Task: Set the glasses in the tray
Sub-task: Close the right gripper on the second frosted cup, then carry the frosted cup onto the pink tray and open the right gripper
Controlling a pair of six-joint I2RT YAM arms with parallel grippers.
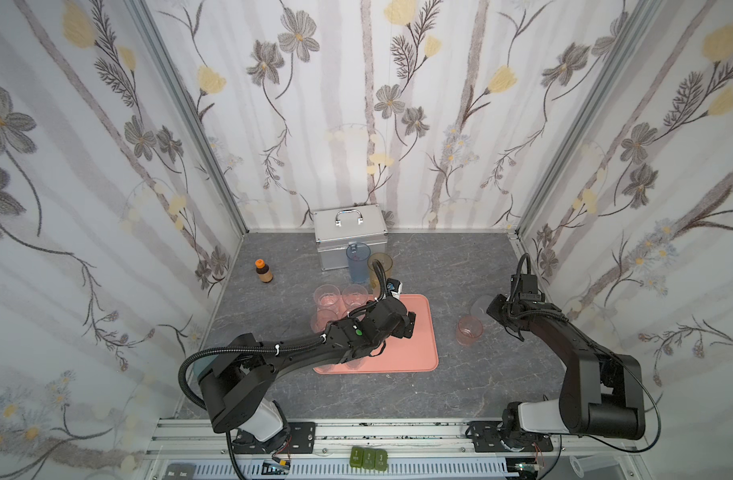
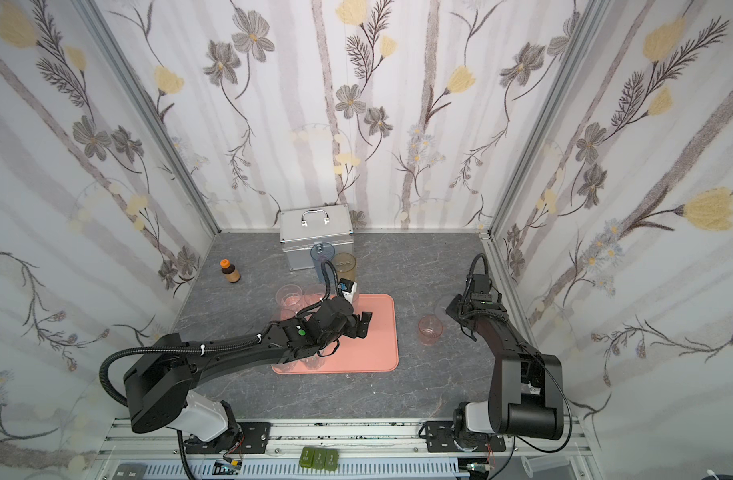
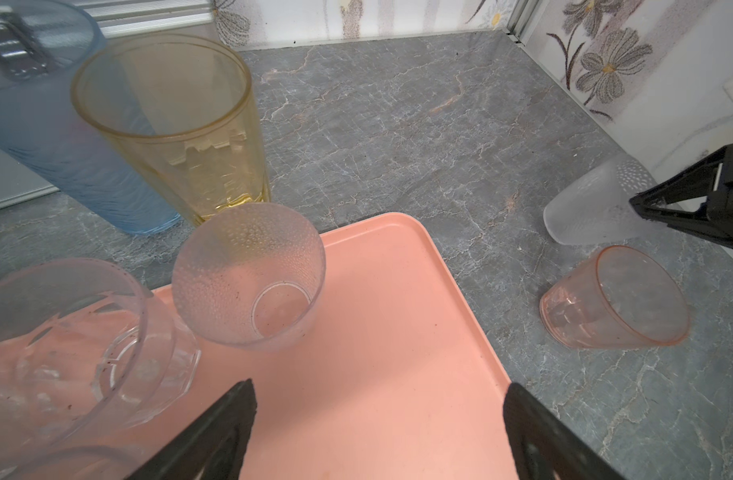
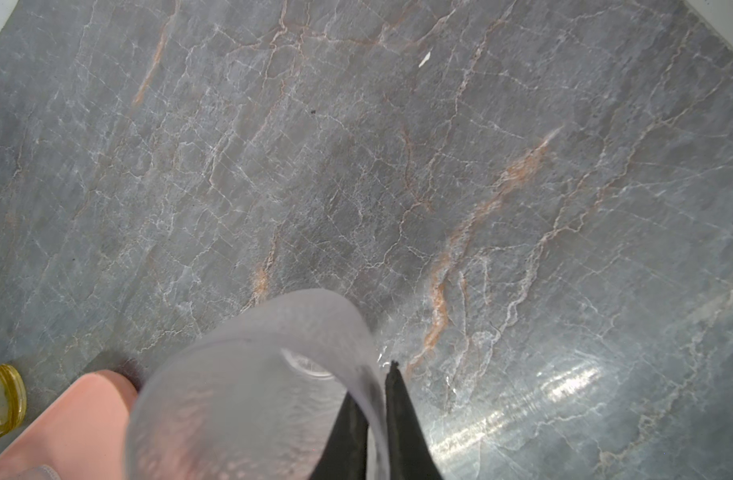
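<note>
The grey marbled table (image 1: pixel 460 266) carries the salmon tray (image 1: pixel 423 353) at its middle. Clear glasses (image 3: pixel 248 274) stand on the tray's left part, the blue glass (image 1: pixel 358 259) and amber glass (image 1: pixel 381 266) just behind it, and the pink glass (image 1: pixel 468 330) on the table to its right. The left claw (image 3: pixel 379 388) hangs wide open and empty above the tray, while the right claw (image 4: pixel 373 386) is pinched on the wall of the frosted glass (image 4: pixel 232 395), right of the tray.

The right tool (image 4: pixel 373 386) pinches the wall of a frosted glass (image 4: pixel 248 382) — one black finger inside the rim, one outside. Beyond it spreads the grey marbled counter (image 4: pixel 356 166). At the frame's edge show a corner of the pink tray (image 4: pixel 78 415) and — just beside it — an amber glass (image 4: pixel 1 399).
</note>
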